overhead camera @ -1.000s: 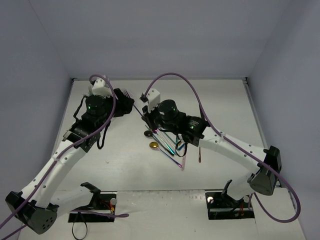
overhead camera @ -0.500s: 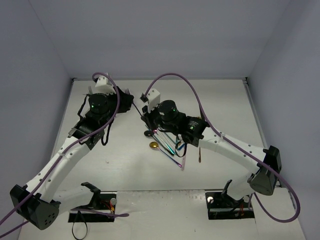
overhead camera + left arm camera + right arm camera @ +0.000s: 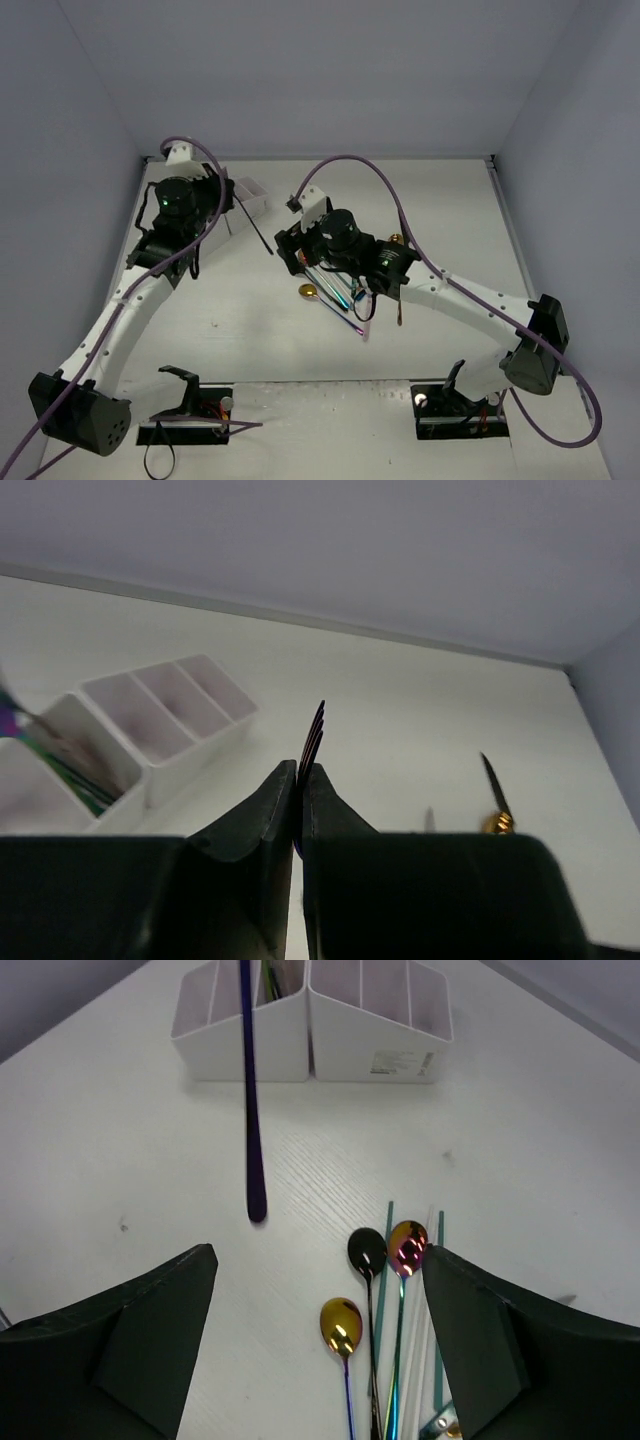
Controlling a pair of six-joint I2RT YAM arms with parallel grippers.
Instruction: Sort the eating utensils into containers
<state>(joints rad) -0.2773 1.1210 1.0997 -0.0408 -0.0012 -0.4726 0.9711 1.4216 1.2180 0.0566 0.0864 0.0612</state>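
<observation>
My left gripper (image 3: 300,770) is shut on a dark purple fork (image 3: 315,730), whose tines stick up past the closed jaws. From above, the left gripper (image 3: 228,192) holds the fork (image 3: 255,228) beside the white containers (image 3: 250,195), its handle slanting down toward the right. My right gripper (image 3: 318,1252) is open and holds nothing, with the fork's handle (image 3: 250,1110) hanging just ahead of it. Between its fingers lie a gold spoon (image 3: 342,1325), a black spoon (image 3: 367,1250) and a rainbow spoon (image 3: 407,1245). The containers (image 3: 365,1035) stand beyond, with some utensils inside.
Teal and pale sticks (image 3: 385,1260) lie among the spoons in the pile (image 3: 340,290) under the right arm (image 3: 440,285). Another gold utensil (image 3: 497,822) and a dark blade (image 3: 490,780) lie further right. Grey walls close off the table on three sides.
The right gripper has opened and let go of the dark fork. The left gripper has shut on it and carried it back and left toward the containers.
</observation>
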